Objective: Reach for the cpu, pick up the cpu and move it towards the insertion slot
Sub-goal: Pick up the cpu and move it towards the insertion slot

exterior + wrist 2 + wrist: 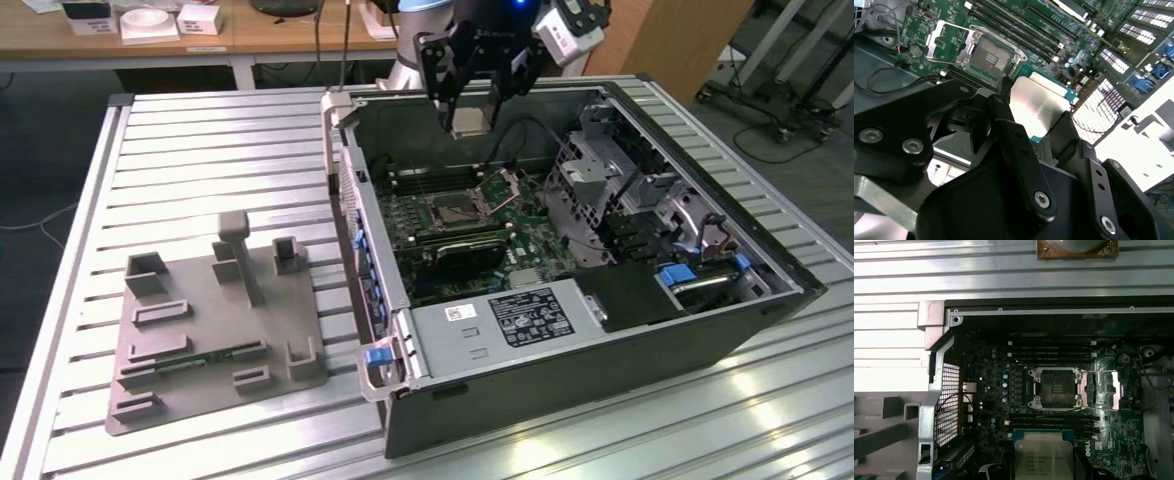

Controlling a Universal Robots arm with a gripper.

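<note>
Exterior view has the gripper up over the open computer case, pinching the cpu between its fingers. Down on the motherboard, the insertion slot sits with its bracket swung open, well below the chip.

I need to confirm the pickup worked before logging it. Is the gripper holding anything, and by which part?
Yes. The gripper holds the cpu by two opposite edges, its metal top showing between the fingers, above the open computer case.
</note>
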